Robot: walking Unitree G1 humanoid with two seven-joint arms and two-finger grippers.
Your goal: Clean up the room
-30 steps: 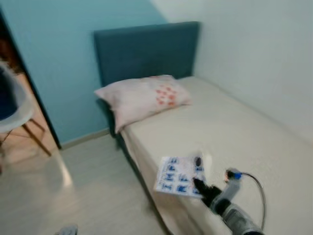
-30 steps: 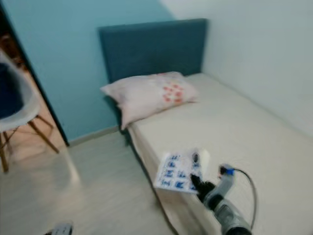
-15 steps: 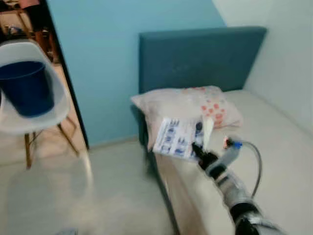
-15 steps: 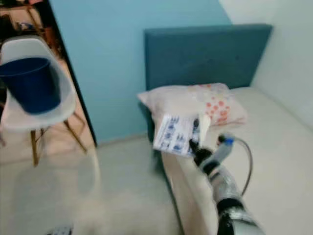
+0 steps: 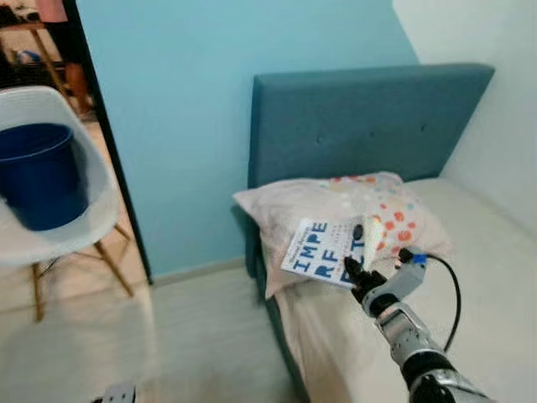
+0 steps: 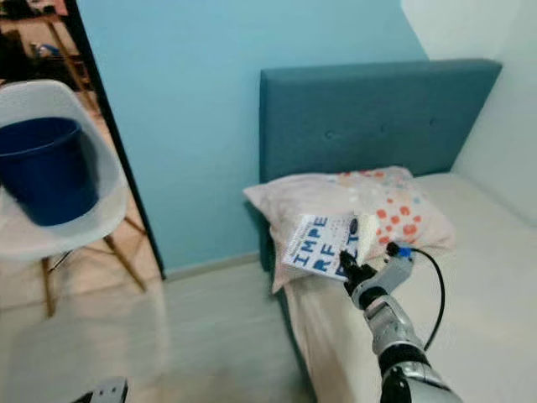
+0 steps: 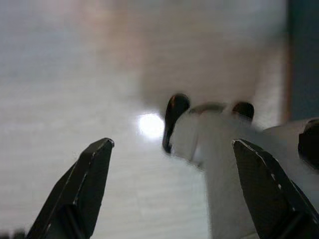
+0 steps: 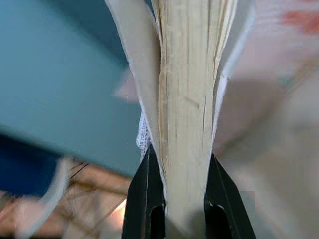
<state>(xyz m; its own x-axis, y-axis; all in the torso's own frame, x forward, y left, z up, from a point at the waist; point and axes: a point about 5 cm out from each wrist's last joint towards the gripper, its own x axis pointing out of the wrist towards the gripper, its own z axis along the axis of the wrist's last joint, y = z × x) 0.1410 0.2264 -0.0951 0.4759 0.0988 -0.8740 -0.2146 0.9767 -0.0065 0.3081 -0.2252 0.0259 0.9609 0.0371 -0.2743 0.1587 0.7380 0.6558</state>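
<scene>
The right tool (image 5: pixel 357 270) is clamped on a book (image 5: pixel 327 250) above the bed (image 5: pixel 470 277), just before the pillow (image 5: pixel 336 201); the left tool (image 7: pixel 169 189), fingers apart, hangs over the floor (image 7: pixel 60 74).

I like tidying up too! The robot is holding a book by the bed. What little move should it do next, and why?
Probably carry the book clear of the bed: the right end effector grips it above the pillow, so it isn't put away.

Book (image 5: pixel 329 250): glossy paper cover, rough yellowed page edges. Pillow (image 5: pixel 336 210) and headboard (image 5: pixel 361 117) matt cloth; bucket (image 5: pixel 38 172) and chair (image 5: pixel 80 206) smooth plastic, chair legs wood. Floor (image 5: pixel 193 336) pale, slightly glossy; right pincer (image 5: pixel 359 273) matt black, arm silver metal.
</scene>
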